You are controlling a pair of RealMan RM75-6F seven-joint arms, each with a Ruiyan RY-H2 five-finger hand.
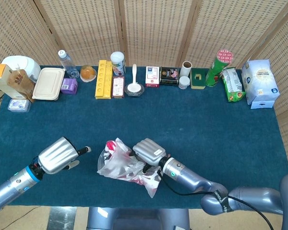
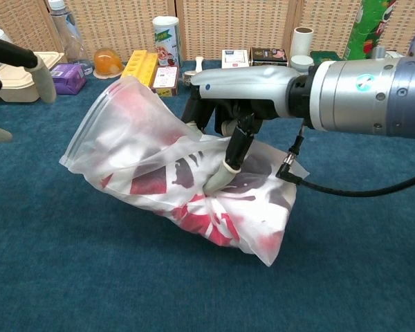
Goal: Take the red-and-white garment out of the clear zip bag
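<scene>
1. The clear zip bag (image 2: 159,176) is seen held up above the table near its front edge, its mouth lifted toward the left.
2. The red-and-white garment (image 2: 214,207) is still packed inside.
3. The bag is grasped by the right hand (image 2: 228,121).
4. The left hand (image 1: 57,154) is held empty, fingers spread, just beside the bag.

Yellow tray (image 1: 103,78); green can (image 1: 216,67); white box (image 1: 261,83)

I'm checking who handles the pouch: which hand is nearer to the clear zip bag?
Right. The right hand holds up the clear zip bag, fingers pressing into it. The left hand is off to the bag's left, not touching.
</scene>
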